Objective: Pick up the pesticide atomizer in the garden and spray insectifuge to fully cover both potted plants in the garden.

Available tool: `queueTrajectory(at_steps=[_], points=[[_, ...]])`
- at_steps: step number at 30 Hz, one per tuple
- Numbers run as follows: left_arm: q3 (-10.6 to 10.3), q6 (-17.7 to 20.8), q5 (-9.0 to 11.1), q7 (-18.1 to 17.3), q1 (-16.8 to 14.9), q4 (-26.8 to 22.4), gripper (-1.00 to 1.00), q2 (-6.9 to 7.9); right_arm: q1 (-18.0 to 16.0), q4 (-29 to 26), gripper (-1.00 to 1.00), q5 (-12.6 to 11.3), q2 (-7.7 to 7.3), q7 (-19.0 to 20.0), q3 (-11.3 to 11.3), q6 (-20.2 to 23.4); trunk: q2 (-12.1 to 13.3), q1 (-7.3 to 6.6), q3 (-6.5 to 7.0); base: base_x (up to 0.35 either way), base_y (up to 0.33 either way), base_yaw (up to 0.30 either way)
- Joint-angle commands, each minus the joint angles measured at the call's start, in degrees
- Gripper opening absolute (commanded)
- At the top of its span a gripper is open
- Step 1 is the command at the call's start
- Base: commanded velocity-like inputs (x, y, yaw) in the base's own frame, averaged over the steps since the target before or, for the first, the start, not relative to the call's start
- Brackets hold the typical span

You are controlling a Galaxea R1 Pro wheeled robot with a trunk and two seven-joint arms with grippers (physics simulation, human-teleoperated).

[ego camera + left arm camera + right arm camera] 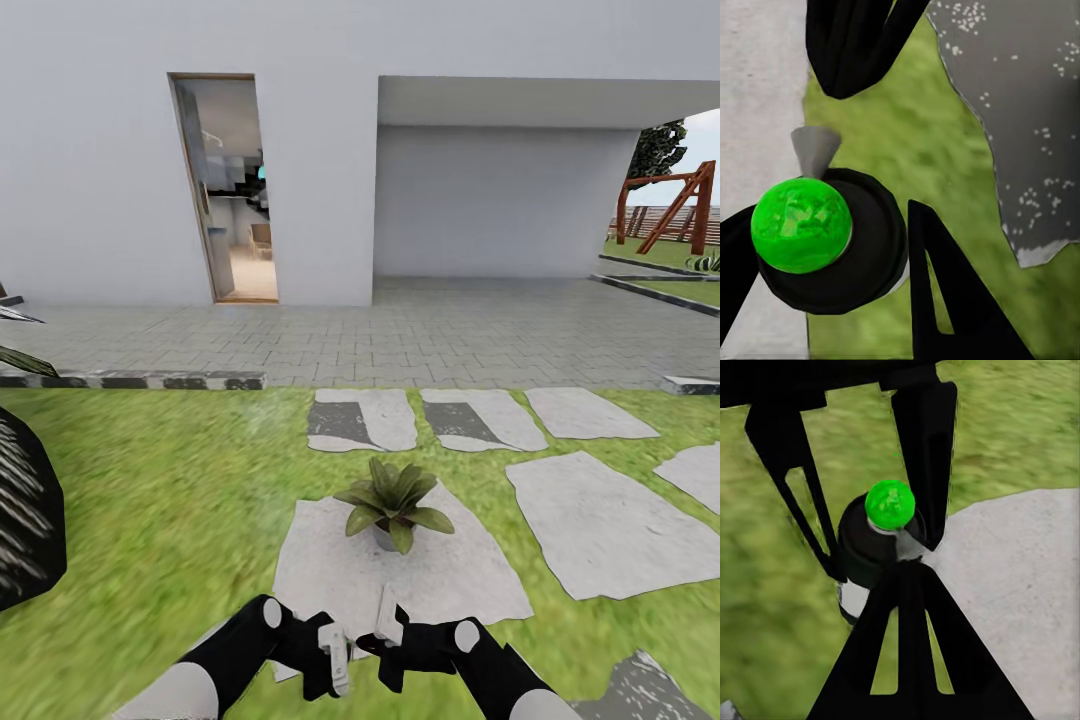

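Down at the far left of the head view, a dark spiky clump sits at the frame's edge on the lawn of the garden. Above it a grey kerb borders a paved patio. Behind that stands a white house wall with an open doorway.

At bottom centre the left gripper reaches in. In the left wrist view its two black fingers flank the pesticide atomizer, a dark round body capped by a bright green ball, with a pale grey cone beside it. The fingers sit closed against the bottle's sides, so this pincer has hold of it. The right wrist view shows the same grip from the other side. The bottle, with a whitish strip low on its body, stands between two dark fingers over grass beside a grey stone.

Just right of it in the head view is the right gripper. In its own wrist view its fingers look pressed together into one dark wedge with nothing between them. The tip of the wedge sits right at the bottle.

Above the two grippers, at centre frame, one of the potted plants stands upright on a large stepping stone. More stones lie to the right. At the upper right a brown wooden swing frame stands before a slatted fence.
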Motion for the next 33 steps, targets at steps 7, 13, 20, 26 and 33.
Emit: queueTrajectory(at_steps=[7, 13, 20, 26, 33], points=[[0.15, -0.58, -0.61, 0.07, -0.1, -0.06, -1.0, 7.45, -0.02, 0.09, -1.0, 0.39, -0.05, 0.04, 0.01, -0.18, -0.02, -0.01, -0.05, 0.0, 0.0, 0.0], [0.2, -0.6, -0.58, 0.07, 0.12, -0.12, -1.0, 10.73, -0.02, 0.36, -1.0, 0.48, -0.27, 0.04, 0.08, -0.18, -0.02, -0.01, -0.05, 0.0, 0.0, 0.0], [2.7, -0.72, 0.45, 3.0, 0.67, 0.65, -1.0, 14.5, 0.13, 1.85, 1.0, 0.37, -3.91, -0.43, -0.12, -0.25, -0.02, -0.01, -0.05, 0.0, 0.0, 0.0], [15.65, -0.79, 3.38, 7.86, 0.87, 0.81, -1.0, 14.23, 0.34, 12.99, 1.0, -0.64, -11.04, -14.16, -0.51, -0.42, -0.02, -0.01, -0.05, 0.0, 0.0, 0.0], [26.51, 1.61, 4.94, 9.45, 0.87, 0.75, -1.0, 13.96, 3.17, 19.6, 1.0, -18.03, -11.96, -33.18, -0.53, -2.88, -0.02, -0.01, -0.05, 0.0, 0.0, 0.0]])
